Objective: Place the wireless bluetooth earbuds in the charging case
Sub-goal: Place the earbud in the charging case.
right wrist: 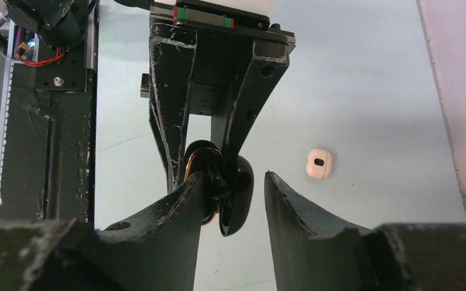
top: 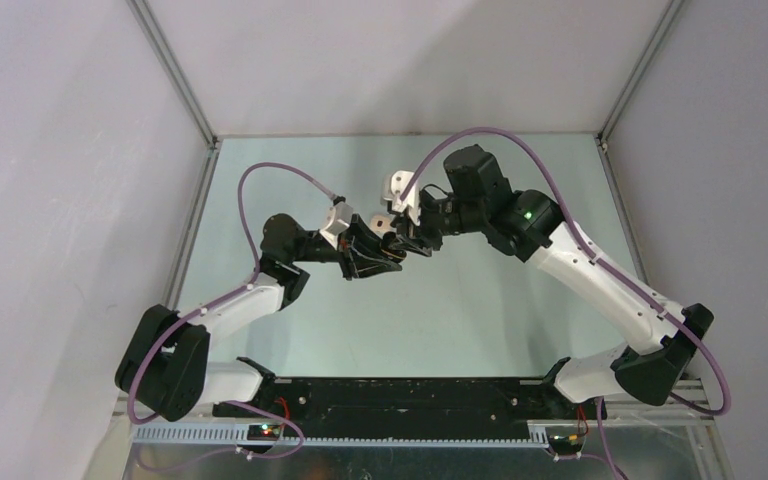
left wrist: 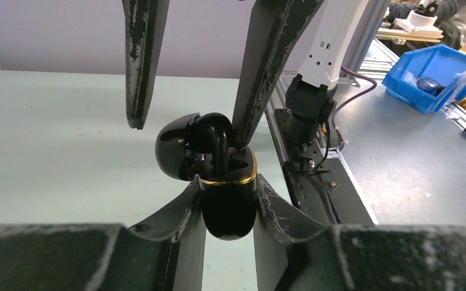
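Charging case (left wrist: 227,215): black with a gold rim, held above the table (top: 460,310) at the spot where the two arms meet.
Lid (left wrist: 173,148): swung open, hanging off the case's far-left side in the left wrist view.
Left gripper (left wrist: 227,185): jaws clamped on the lower body of the case, one on each side.
Black earbud (left wrist: 213,136): stands in the open case, with its top rising above the rim.
Right gripper (right wrist: 233,177): jaws apart, straddling the top of the case. One finger (left wrist: 270,73) rests against the earbud and the other (left wrist: 141,66) is clear of the lid.
White object (right wrist: 318,163): small and rounded with a dark slot, lying on the table well apart from the case. Cannot tell whether it is a bud or a case.
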Robot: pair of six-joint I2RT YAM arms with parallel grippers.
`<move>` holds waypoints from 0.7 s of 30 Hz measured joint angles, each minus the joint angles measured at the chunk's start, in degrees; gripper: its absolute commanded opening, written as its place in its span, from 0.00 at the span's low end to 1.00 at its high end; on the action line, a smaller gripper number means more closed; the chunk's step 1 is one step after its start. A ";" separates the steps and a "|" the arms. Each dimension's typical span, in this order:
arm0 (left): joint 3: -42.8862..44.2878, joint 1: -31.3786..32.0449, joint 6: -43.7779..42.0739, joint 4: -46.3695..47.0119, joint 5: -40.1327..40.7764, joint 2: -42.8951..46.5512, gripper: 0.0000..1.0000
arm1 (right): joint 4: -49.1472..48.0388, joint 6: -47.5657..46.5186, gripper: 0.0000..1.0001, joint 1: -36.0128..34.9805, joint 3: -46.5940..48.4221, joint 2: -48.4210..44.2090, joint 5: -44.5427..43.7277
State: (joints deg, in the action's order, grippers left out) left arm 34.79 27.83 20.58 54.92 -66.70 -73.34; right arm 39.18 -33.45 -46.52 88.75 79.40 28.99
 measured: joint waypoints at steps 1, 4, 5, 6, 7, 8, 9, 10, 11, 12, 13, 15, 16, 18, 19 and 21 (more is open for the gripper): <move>0.00 0.00 0.17 0.22 0.00 0.00 0.11 | 0.04 -0.02 0.46 -0.09 0.04 0.00 0.02; -0.11 0.02 0.57 1.38 -0.02 0.00 0.10 | 0.48 -0.07 0.49 -0.35 0.74 0.24 0.17; -0.20 0.02 0.63 1.68 -0.04 0.00 0.11 | 0.50 -0.09 0.49 -0.42 1.11 0.35 0.42; -0.31 0.02 0.85 1.95 -0.07 0.00 0.11 | 0.57 -0.09 0.50 -0.48 1.46 0.44 0.66; -0.35 0.02 0.96 2.05 -0.11 0.00 0.11 | 0.70 -0.13 0.51 -0.50 1.79 0.50 0.98; -0.37 0.02 0.98 2.19 -0.13 0.00 0.11 | 0.98 -0.11 0.51 -0.50 2.19 0.55 1.51; -0.37 0.02 1.01 2.43 -0.13 0.00 0.11 | 1.40 -0.11 0.51 -0.46 2.64 0.55 2.21; -0.37 0.02 1.01 2.64 -0.13 0.00 0.10 | 1.73 -0.02 0.51 -0.31 3.02 0.55 2.84; -0.37 0.02 1.01 2.86 -0.15 0.00 0.11 | 2.19 0.04 0.51 0.00 3.58 0.55 3.69; -0.37 0.02 1.01 2.91 -0.17 0.00 0.11 | 2.43 0.09 0.51 0.22 3.93 0.55 4.33; -0.37 0.02 1.01 2.91 -0.17 0.00 0.11 | 2.64 0.26 0.51 0.61 4.33 0.48 5.07; -0.37 0.02 1.03 2.95 -0.17 0.00 0.10 | 2.69 0.39 0.52 1.44 4.72 0.31 5.57; -0.37 0.02 1.07 3.02 -0.17 0.00 0.10 | 2.67 0.42 0.52 1.84 4.72 0.11 5.57; -0.37 0.02 1.44 3.19 -0.17 0.00 0.11 | 2.54 0.44 0.52 2.36 4.72 -0.15 5.18; -0.37 0.02 1.46 3.28 -0.17 0.00 0.11 | 2.40 0.44 0.52 2.47 4.68 -0.24 4.68; -0.37 0.02 1.55 3.39 -0.20 0.00 0.11 | 1.99 0.44 0.52 2.47 4.48 -0.31 3.30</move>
State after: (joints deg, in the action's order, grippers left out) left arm 34.41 27.86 22.13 58.30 -66.89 -73.34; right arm 41.17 -33.01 -44.05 93.23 79.09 32.29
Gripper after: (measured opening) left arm 0.327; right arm 0.514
